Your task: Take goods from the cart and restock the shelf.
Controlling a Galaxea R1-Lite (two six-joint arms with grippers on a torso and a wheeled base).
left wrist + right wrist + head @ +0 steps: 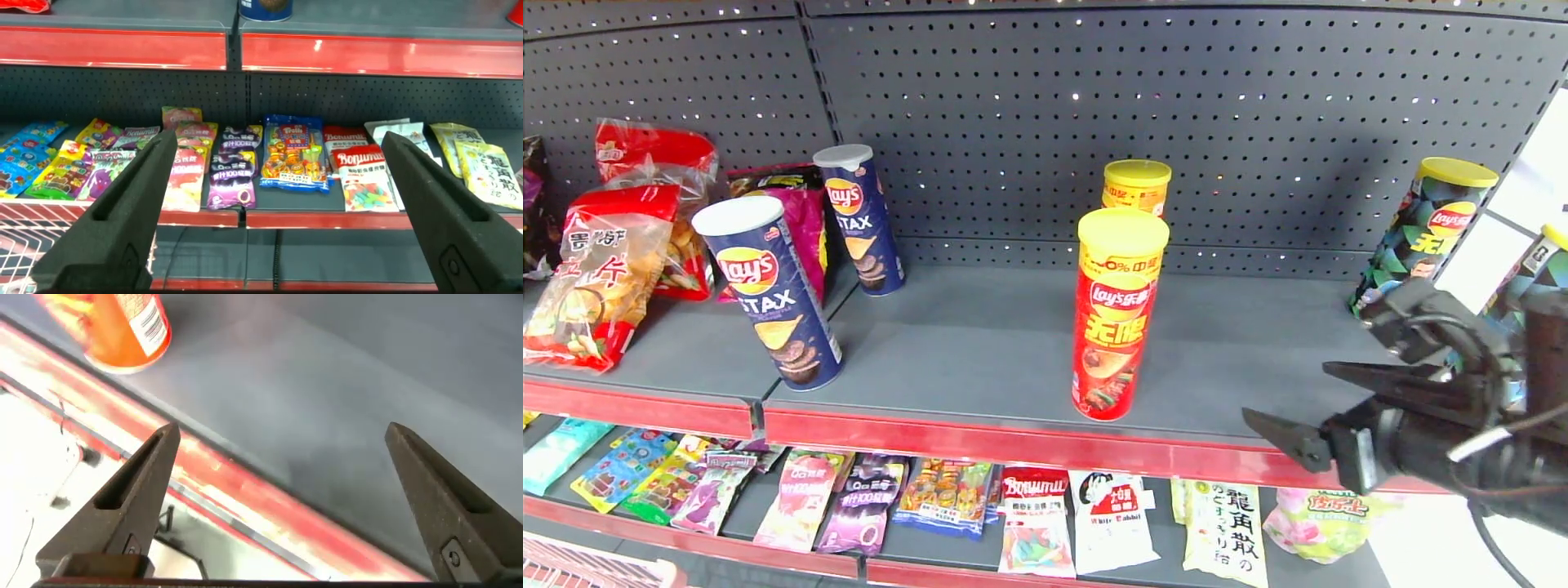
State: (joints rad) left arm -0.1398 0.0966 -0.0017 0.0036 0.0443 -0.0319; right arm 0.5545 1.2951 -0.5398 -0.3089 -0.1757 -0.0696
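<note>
A red chip can with a yellow lid (1119,314) stands near the front of the grey shelf (980,343). A second yellow-lidded can (1137,186) stands behind it. My right gripper (1286,396) hangs open and empty at the shelf's red front edge, to the right of the red can. In the right wrist view the right gripper (282,429) spreads over bare shelf, with the red can's base (122,331) off to one side. My left gripper (278,139) is open and empty, facing the lower shelf of candy bags (286,155).
Two blue cans (768,290) (860,216) and snack bags (596,269) fill the shelf's left part. Dark patterned cans (1425,233) stand at the far right. A pegboard wall (1176,106) backs the shelf. A red wire cart edge (588,567) shows bottom left.
</note>
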